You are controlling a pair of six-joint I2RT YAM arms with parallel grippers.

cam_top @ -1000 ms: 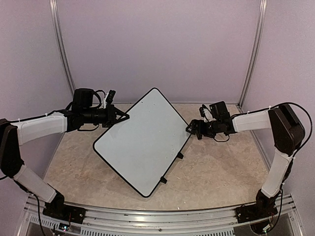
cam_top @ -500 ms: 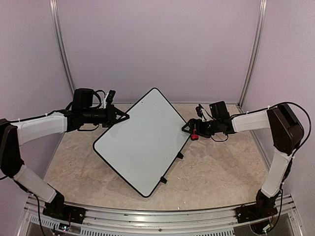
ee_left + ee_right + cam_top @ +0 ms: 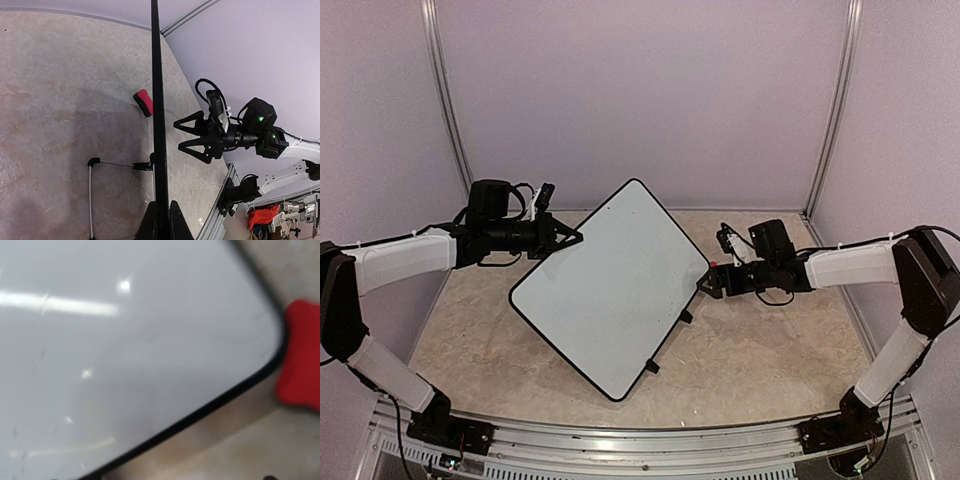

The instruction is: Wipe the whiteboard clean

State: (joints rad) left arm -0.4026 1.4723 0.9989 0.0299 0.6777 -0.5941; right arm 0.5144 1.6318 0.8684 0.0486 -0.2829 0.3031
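While looking down through the top camera, finding the whiteboard (image 3: 615, 285) standing tilted in the middle of the tabletop (image 3: 770, 350), small black feet along its near-right edge. Pinching its far-left rim with the left claw (image 3: 574, 238), fingers pressed together on the black edge. Hovering the right claw (image 3: 706, 283) just beside the board's right corner, not touching the face. Reading no dark text on the white surface from up here.

Turning to the left wrist view, sighting along the board edge-on as a thin black line, with the left claw clamping it at the bottom of the frame. Seeing the right claw beyond the board, spread wide and gripping nothing. Spotting the red eraser (image 3: 144, 102) lying on the tabletop close to the board's edge, apart from that claw.

Moving to the right wrist view, blurred: taking in the board's face filling most of the frame, one rounded corner, and the eraser just past that corner. Making out only faint grey streaks and light glare.

Judging the wiping as done or very nearly so, with at most ghost marks left and the eraser lying loose. Finding no brand, label or legible writing anywhere.
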